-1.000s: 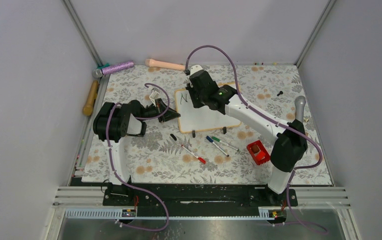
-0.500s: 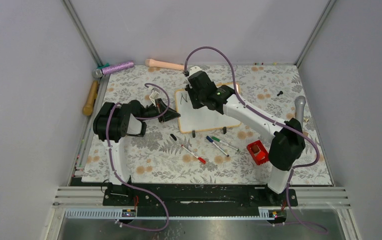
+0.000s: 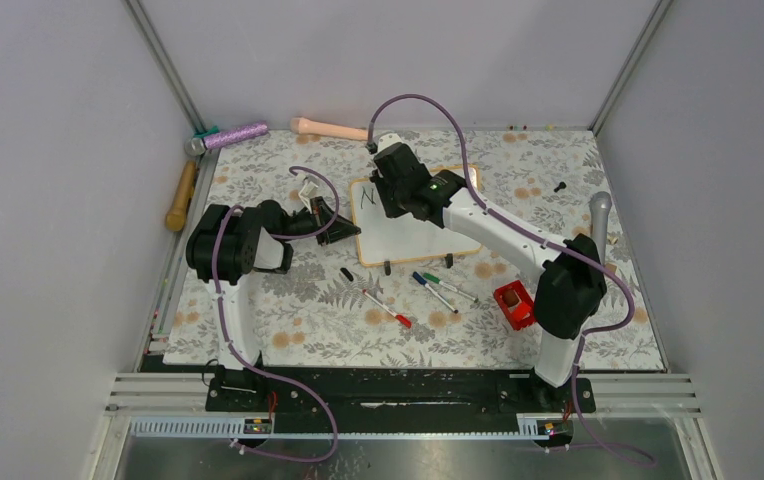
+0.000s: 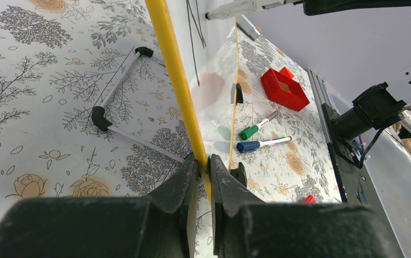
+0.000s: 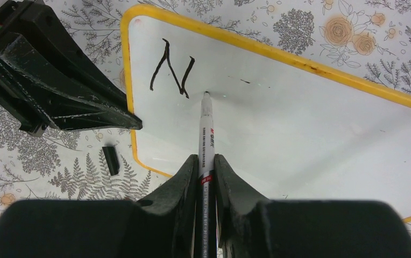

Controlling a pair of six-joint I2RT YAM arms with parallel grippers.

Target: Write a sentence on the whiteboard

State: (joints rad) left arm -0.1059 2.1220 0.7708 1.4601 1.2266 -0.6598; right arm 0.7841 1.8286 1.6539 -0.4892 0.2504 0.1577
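The whiteboard (image 3: pixel 413 238) lies at the middle of the floral table, white with a thin yellow-wood frame (image 5: pixel 278 49). A single black letter "N" (image 5: pixel 172 70) of the sentence stands at its top left corner. My right gripper (image 5: pixel 207 161) is shut on a white-barrelled marker (image 5: pixel 207 129), whose tip touches the board just right of the "N". My left gripper (image 4: pixel 203 161) is shut on the board's left frame edge (image 4: pixel 174 70). In the top view the left gripper (image 3: pixel 343 228) sits at the board's left side and the right wrist (image 3: pixel 403 180) hangs over its upper left.
In front of the board lie a black cap (image 3: pixel 346 273), a red-capped marker (image 3: pixel 386 308), a blue one (image 3: pixel 430 290) and a green one (image 3: pixel 450 288). A red box (image 3: pixel 516 304) sits right of them. A wooden handle (image 3: pixel 180 196), purple roller (image 3: pixel 230 135) and peach tool (image 3: pixel 328 127) line the far-left edges.
The right arm has barely moved and is still over the board's upper left. The left gripper has kept its hold on the frame. The "N" looks unchanged.
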